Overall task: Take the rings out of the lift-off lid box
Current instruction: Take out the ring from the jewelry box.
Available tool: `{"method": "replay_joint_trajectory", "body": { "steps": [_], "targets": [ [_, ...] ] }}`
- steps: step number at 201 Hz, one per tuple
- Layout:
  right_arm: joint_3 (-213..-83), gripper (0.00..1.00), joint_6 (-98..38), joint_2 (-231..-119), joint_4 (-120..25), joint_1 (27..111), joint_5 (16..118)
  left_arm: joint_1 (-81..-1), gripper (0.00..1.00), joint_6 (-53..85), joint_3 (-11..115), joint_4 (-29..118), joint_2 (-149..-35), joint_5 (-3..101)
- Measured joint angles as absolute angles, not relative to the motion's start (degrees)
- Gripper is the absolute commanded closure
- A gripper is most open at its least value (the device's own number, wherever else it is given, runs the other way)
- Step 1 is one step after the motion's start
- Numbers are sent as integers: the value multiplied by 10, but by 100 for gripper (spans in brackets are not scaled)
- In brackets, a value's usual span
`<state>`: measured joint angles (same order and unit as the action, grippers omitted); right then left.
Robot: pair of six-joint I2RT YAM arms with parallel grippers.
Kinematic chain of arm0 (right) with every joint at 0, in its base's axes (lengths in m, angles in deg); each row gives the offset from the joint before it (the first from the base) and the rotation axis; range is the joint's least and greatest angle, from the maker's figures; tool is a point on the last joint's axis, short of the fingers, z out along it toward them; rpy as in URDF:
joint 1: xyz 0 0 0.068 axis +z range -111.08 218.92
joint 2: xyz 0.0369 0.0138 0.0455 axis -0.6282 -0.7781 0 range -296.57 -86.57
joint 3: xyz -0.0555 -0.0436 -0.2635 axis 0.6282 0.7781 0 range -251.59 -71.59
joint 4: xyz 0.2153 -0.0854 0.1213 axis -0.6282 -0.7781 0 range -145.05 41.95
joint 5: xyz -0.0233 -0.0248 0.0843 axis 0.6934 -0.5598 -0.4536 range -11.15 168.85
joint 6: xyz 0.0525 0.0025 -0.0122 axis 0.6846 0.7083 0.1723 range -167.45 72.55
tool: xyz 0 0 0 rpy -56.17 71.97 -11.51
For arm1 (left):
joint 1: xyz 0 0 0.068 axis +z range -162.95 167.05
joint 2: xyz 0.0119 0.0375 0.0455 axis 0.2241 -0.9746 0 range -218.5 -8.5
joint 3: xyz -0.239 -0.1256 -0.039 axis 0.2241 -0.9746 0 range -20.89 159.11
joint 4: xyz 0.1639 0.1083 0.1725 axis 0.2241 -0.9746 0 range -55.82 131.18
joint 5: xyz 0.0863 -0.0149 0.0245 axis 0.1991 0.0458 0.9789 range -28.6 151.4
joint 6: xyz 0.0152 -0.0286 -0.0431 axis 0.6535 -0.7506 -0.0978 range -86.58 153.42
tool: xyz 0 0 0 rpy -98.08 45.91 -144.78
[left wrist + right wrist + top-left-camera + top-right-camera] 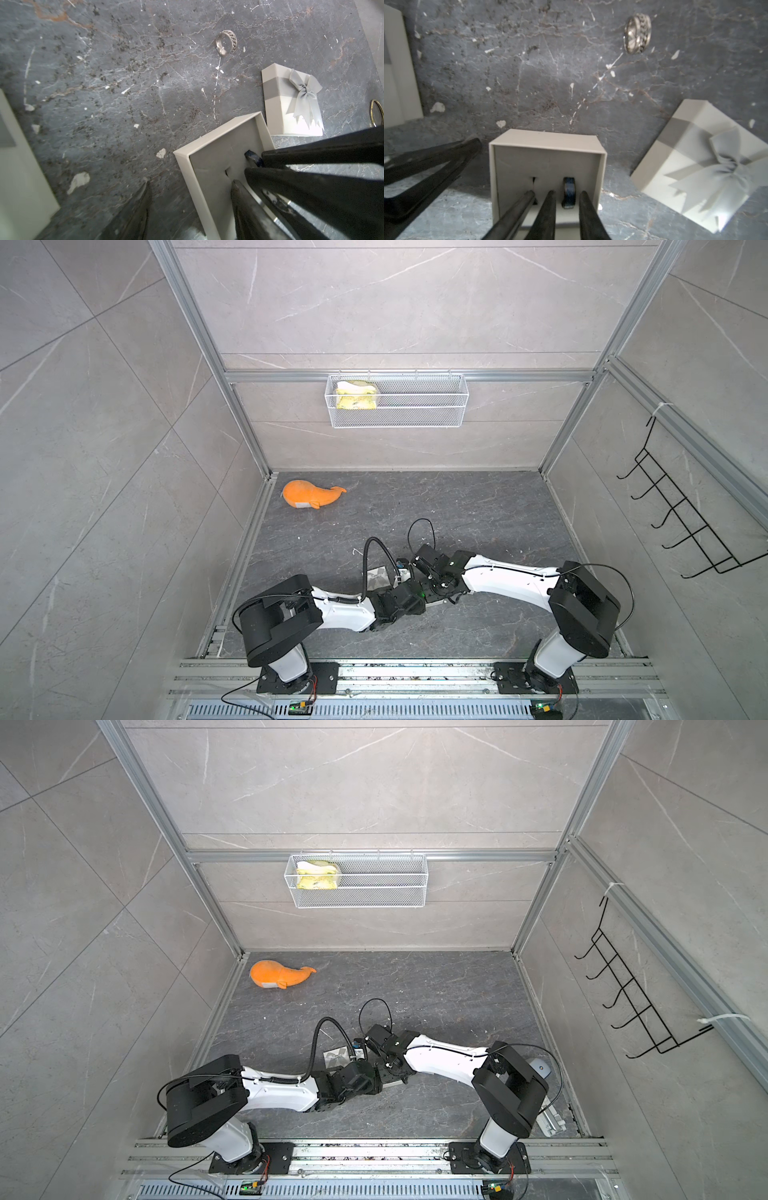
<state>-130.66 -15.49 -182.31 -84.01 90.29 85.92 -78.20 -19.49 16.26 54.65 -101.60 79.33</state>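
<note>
Looked down on a dark grey stone desk [478,510], veined and flecked with pale chips, closed in by grey tiled walls and an aluminium frame. Noted a white wire basket [397,406] on the back wall holding a yellow sponge [356,397], a black hook rack [681,522] on the side wall, and an orange plush whale [309,495] far back on the desk, well apart from both arms.

Could not make out any ring in both top views: too small, and hidden with the open box under the meeting wrists, only another pale box [377,577] peeking out. Found a white object [20,166] cut off at the edge of the left wrist view, and a gold-edged ring [377,113] likewise cropped, lying on the desk near the lid.

Saw the box [546,139] open, the lid just beside it on the desk. Found a silver patterned ring [637,34] out on the desk, well apart from the box. Found a dark blue ring [569,187] upright in a slot of the grey insert, between the fingers of the right end effector [566,193], narrowly parted with a slim gap on either side. Saw the left end effector [190,182] spread wide, one finger [239,199] inside the box by the neighbouring slot, the other outside the wall, gripping nothing.
</note>
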Motion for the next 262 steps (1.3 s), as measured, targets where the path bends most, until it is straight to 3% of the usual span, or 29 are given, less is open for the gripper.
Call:
{"method": "replay_joint_trajectory", "body": {
  "steps": [57, 109, 160, 262],
  "targets": [
    [-1309, 82, -155, -1829, -841, 902, 862, -782, 38, -195, 167, 538, -1020, 795],
    [-1310, 93, -155, -1829, -842, 899, 863, -782, 38, -195, 175, 536, -1028, 804],
    [-1309, 99, -155, -1810, -845, 895, 873, -781, 39, -201, 189, 532, -1041, 810],
    [-1289, 100, -152, -1774, -812, 896, 853, -782, 39, -199, 232, 495, -1068, 813]
  ]
}}
